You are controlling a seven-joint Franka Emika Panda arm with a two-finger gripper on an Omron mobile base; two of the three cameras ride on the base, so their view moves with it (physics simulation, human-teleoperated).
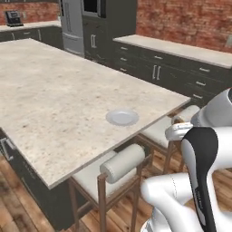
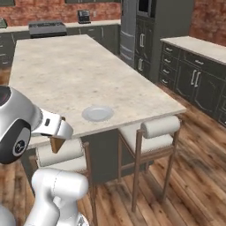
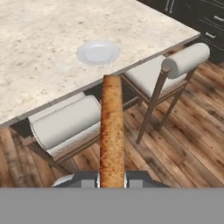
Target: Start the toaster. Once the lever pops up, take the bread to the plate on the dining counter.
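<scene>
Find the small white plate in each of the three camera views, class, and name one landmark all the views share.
Left base view: the plate lies near the dining counter's near edge, just right of centre.
Right base view: the plate sits left of centre, near the counter's front edge.
Hand view: the plate is upper centre, beyond the bread.
Shared landmark: the cushioned stool tucked under the counter edge.

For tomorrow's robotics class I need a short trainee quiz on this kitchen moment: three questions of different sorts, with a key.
1. True or false: the bread already lies on the plate.
2. What does the hand hold? A) a cup B) the bread C) nothing
3. Fill in: the plate rests on the dining ____.

Key: 1 false, the bread is clamped edge-on in the hand, above the stools. 2 B. 3 counter.
</scene>
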